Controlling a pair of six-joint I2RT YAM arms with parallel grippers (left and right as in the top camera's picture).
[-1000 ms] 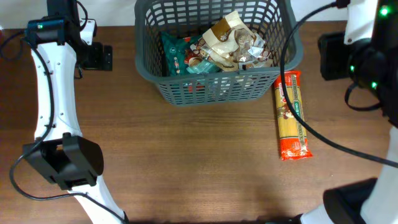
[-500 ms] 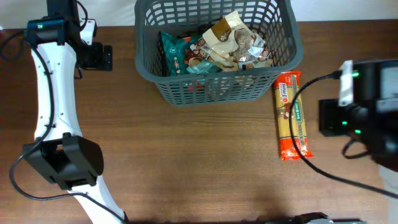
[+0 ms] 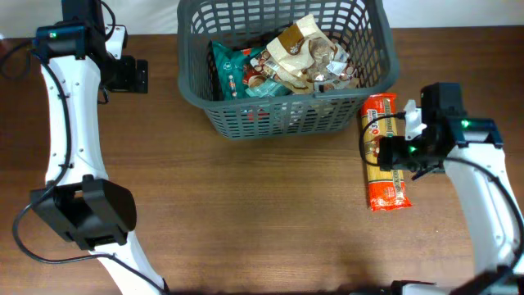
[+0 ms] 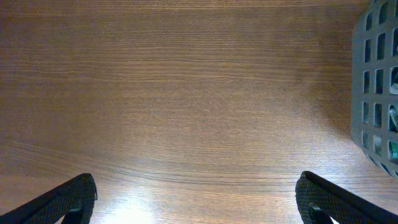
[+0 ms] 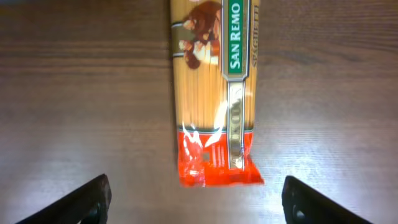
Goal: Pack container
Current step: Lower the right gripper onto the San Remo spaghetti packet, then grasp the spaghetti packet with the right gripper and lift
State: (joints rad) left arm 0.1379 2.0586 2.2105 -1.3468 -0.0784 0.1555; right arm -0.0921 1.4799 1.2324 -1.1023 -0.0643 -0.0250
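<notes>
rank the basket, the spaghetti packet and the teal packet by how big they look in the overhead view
1. basket, largest by far
2. spaghetti packet, its middle partly hidden
3. teal packet, half buried among other packets, so its place is unsure

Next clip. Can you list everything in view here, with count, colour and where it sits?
basket: one, dark grey, far middle of the table
teal packet: one, teal, inside the basket, left side
beige packet: one, beige and brown, on top of the pile in the basket
clear wrappers: count unclear, clear and silvery, inside the basket, right side
spaghetti packet: one, yellow with a red end, flat on the table just right of the basket
table: one, brown wood
left gripper: one, black fingers, open above bare table left of the basket
right gripper: one, black fingers, open above the spaghetti packet
</notes>
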